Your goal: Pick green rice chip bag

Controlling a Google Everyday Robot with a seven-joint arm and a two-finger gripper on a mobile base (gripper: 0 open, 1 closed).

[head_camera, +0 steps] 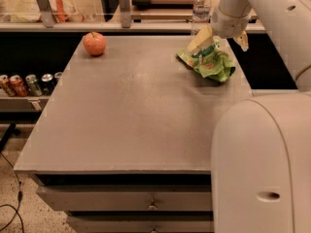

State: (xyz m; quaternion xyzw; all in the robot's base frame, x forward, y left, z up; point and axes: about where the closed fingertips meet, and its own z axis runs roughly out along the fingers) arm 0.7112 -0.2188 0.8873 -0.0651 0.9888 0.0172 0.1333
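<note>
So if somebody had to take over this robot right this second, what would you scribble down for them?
Gripper: open, coming down at the far right of the grey table, right over the green rice chip bag, with one finger over the bag's left end.
Bag: lying crumpled on the table, not lifted.
Nearby: a water bottle just behind the bag, and an apple at the far left corner.
Done: the gripper has moved over the bag.
Left: finish coming down, close on the bag and lift it off the table without knocking the bottle.
</note>
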